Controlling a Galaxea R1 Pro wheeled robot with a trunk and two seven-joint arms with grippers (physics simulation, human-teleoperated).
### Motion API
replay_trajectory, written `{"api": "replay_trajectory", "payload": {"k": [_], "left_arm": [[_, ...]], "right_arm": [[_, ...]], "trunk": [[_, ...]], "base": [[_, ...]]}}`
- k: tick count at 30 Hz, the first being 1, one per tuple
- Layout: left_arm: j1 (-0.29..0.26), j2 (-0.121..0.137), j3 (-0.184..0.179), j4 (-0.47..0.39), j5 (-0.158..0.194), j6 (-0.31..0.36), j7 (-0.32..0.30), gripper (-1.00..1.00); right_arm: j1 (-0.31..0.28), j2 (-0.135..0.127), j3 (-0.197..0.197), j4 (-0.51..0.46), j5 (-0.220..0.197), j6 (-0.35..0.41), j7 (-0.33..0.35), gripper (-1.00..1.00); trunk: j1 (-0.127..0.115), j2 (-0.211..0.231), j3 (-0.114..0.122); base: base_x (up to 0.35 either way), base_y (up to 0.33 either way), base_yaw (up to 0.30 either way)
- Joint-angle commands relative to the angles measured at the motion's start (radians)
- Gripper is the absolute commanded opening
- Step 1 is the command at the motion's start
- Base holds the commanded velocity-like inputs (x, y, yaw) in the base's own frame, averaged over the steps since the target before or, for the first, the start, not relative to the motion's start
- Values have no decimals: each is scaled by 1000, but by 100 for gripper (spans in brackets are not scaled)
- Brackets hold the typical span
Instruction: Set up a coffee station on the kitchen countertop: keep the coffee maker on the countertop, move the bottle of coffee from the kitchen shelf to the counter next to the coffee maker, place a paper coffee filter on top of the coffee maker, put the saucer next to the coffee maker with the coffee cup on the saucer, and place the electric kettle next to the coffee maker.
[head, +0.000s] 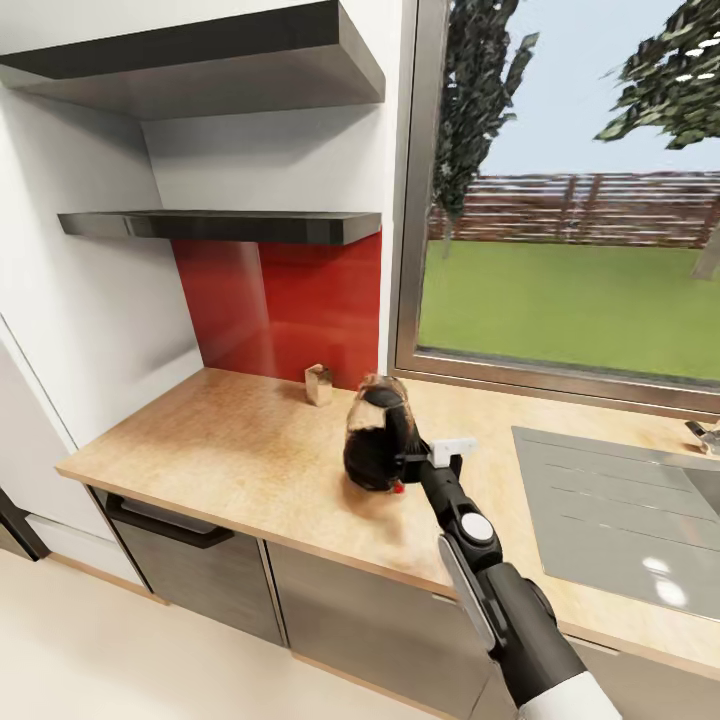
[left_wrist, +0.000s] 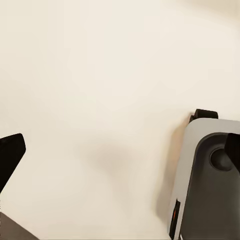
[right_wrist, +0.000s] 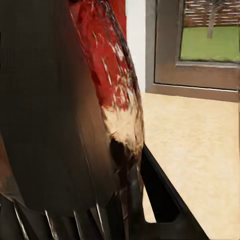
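no readable text, label, brand or number showed anywhere. electric kettle (head: 376, 440) carried small red mark near base, possibly indicator, too small to read as sign.

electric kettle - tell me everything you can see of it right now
The electric kettle is a rounded clear glass jug, dark in its lower part, with a black base and a small red mark low on the side nearest the camera. The glass reflects the red wall panel and the wood. It is held just above the beige countertop, left of the steel sink and in front of the window. The right claw is at its side, apparently gripping it; the right wrist view shows the glass body right against a dark finger.
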Motion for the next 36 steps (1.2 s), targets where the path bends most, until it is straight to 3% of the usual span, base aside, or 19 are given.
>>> {"api": "replay_trajectory", "payload": {"k": [1,7,10,14,22,27,36], "left_arm": [[-1,0,7,1,-4,-4,1,100],[-1,-3,7,2,-3,-4,1,100],[-1,-4,8,2,-1,-4,1,100],[-2,-9,7,0,-3,-4,0,100],[6,2,3,-13,-8,-3,-3,100],[14,41,1,-4,-8,-2,-8,100],[13,40,2,0,-7,-1,-10,100]], "right_arm": [[-1,-1,3,-39,-5,10,-8,-100],[-1,-1,0,-163,-4,146,-10,-100],[-1,-2,-32,-203,-5,189,-10,-100],[-1,-7,-71,-219,-6,200,-10,-100],[-1,-7,-84,-223,-6,199,-12,-100],[-1,-7,-111,-223,-7,197,-13,-100],[-1,-9,-129,-222,-6,198,-10,-100]], "trunk": [[0,-3,-2],[0,-3,-2],[0,-3,-2],[0,-3,-2],[0,-3,-2],[0,-3,-2],[0,-3,-2]], "base": [[0,0,0],[0,0,0],[0,0,0],[0,0,0],[0,0,0],[0,0,0],[0,0,0]]}}
